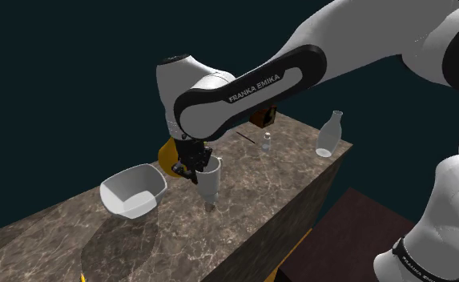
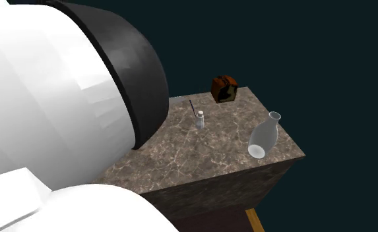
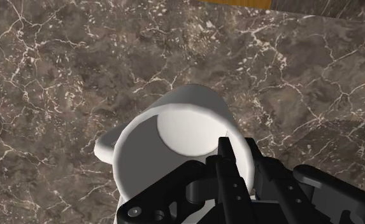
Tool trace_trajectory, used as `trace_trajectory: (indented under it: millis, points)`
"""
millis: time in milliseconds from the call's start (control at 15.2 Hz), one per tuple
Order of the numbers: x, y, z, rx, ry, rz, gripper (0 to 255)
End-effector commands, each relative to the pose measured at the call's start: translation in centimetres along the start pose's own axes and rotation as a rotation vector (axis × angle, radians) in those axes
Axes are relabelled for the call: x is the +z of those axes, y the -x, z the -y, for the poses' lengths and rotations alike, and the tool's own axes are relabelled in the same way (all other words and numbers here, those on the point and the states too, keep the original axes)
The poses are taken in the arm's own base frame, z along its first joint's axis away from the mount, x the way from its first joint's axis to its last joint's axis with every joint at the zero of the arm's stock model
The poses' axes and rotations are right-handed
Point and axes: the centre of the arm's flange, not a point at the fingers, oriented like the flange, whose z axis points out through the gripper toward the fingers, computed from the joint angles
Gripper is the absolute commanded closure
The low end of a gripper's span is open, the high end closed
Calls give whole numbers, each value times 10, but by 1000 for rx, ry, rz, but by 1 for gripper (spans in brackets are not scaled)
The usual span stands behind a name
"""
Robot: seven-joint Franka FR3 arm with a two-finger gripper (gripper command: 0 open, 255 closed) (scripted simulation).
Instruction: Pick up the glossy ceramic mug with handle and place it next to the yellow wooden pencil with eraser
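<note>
— Where is the mug?
— The mug (image 3: 174, 127) is in my gripper (image 3: 238, 149), which clasps its wall, one finger inside the rim and one outside. Below it is the counter (image 1: 75, 232). In the shoulder view a bowl (image 1: 134, 191) stands on this counter just beside the mug, on its left.
— And the pencil?
— The pencil (image 2: 192, 107) lies well apart from the mug, toward the counter's far end, with a small bottle (image 2: 199, 120) just beside it. In the second exterior view a box (image 2: 224, 88) is behind them to the right, at the far edge. A flask (image 2: 263, 135) stands at the right edge.
</note>
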Motion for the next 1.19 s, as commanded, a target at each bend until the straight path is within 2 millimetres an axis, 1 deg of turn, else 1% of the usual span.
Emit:
trace_trajectory:
  millis: [0, 726, 792, 1122]
  points:
    - [0, 0, 23, 2, 0, 0, 255]
    - [-7, 16, 167, 2, 0, 0, 255]
    - [-7, 17, 175, 2, 0, 0, 255]
    - [19, 16, 176, 2, 0, 0, 255]
